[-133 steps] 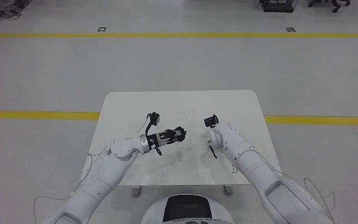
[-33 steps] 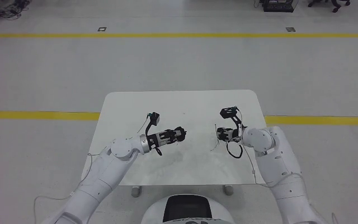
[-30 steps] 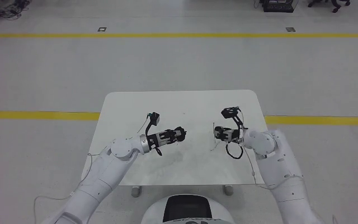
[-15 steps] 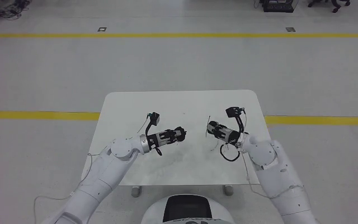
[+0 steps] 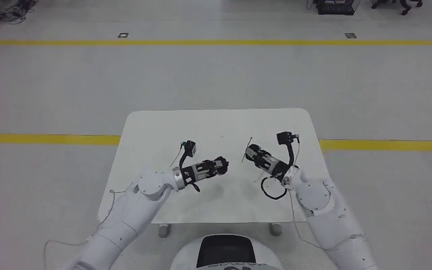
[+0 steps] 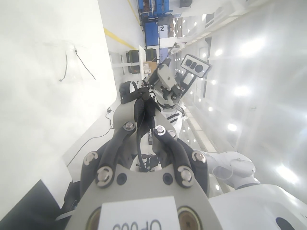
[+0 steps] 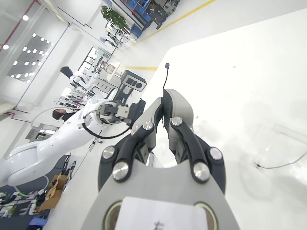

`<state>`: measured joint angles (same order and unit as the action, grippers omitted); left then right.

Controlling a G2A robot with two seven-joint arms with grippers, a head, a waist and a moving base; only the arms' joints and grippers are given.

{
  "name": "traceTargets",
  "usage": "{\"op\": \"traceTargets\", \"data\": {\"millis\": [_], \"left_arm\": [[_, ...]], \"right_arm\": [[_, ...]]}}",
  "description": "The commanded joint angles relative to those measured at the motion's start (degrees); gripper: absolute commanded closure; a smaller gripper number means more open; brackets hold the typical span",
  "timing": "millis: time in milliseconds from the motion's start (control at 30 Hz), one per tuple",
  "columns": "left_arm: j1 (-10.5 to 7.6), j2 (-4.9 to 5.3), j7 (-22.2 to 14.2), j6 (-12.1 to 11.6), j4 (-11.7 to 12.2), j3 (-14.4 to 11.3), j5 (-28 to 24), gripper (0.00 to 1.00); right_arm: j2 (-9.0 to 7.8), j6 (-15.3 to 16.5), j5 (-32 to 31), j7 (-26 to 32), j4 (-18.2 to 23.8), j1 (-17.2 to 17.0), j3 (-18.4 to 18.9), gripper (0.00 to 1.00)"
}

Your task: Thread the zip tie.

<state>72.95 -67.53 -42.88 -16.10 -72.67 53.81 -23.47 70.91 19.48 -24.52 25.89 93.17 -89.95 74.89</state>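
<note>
**inspector:** state of the right gripper (image 7: 163,102)?

**operator:** its fingers (image 7: 176,106) are pressed together on the black zip tie (image 7: 165,82), held in the air above the bench (image 7: 239,48). the square head (image 7: 167,66) stands out well past the fingertips. the rest of the strap runs back between the fingers toward the palm.

**inspector:** and the left gripper (image 6: 144,107)?

**operator:** fingers together, raised near the right one with a gap between the two. a dark strip (image 6: 138,144) lies between its fingers, and i cannot tell whether it is a strap end.

**inspector:** recommendation for the step in hand?

**operator:** judged to be alignment ahead of threading. the free length beyond the right grip is thin and will likely wobble, so close the gap slowly. keep the head's opening square to the incoming tail and hold the clamp firm. the clear bag (image 7: 283,140) lies on the bench well apart from both grippers, so no interference is expected.
</note>
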Motion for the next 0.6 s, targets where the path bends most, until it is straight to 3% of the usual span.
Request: {"op": "traceTargets", "data": {"millis": [0,133,300,567], "left_arm": [[0.07,-0.27,2.13,1.48,-0.11,-1.0,0.32,1.0],[0.04,-0.91,4.62,1.9,0.64,-2.63,-1.07,1.0],[-0.52,-1.61,5.8,0.8,2.26,-3.94,-3.49,1.0],[-1.14,-1.8,5.75,0.22,2.06,-4.61,-2.75,1.0]], "right_arm": [[-0.47,0.0,0.4,-2.87,0.57,-0.79,-0.68,1.0],[-1.56,0.0,0.32,-7.66,1.1,-1.92,-2.29,1.0],[-2.99,0.0,0.31,-12.45,0.58,-2.19,-4.92,1.0],[-3.26,0.0,0.12,-12.81,0.66,-2.07,-5.52,1.0]]}}
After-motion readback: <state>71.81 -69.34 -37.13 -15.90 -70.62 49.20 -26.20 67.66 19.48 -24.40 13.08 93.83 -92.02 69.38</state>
